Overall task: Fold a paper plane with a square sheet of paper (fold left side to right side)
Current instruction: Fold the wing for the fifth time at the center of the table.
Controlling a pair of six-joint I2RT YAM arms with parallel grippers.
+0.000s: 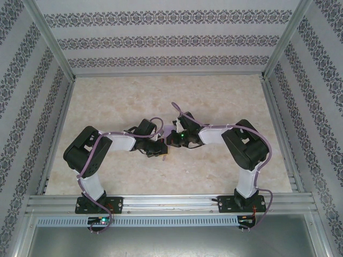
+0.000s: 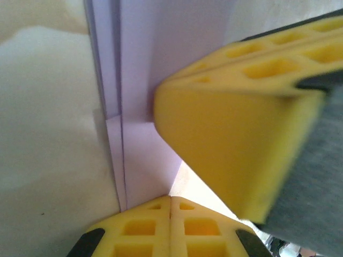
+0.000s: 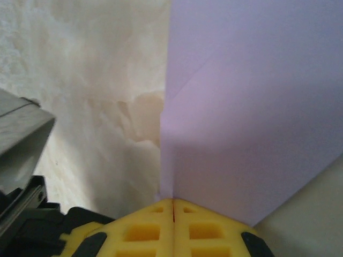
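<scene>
The square sheet of paper (image 2: 139,107) is lilac and folded, with several layered edges running lengthwise in the left wrist view. My left gripper (image 2: 170,199) is shut, and the paper's lower corner runs into its tip seam. The right gripper's yellow fingers (image 2: 230,139) press in from the right, against the same paper. In the right wrist view, the paper (image 3: 252,107) stands as a broad lilac face with a faint diagonal crease. Its left edge drops straight into the shut tips of my right gripper (image 3: 172,201). From above, both grippers (image 1: 162,148) (image 1: 174,139) meet at mid-table and cover most of the paper.
The cream marbled tabletop (image 1: 118,101) stretches out on all sides of the grippers. Patterned walls with aluminium rails (image 1: 166,72) box in the table. Purple cables (image 1: 179,110) loop over both arms. A grey part of the left arm (image 3: 21,139) sits close on the right wrist view's left.
</scene>
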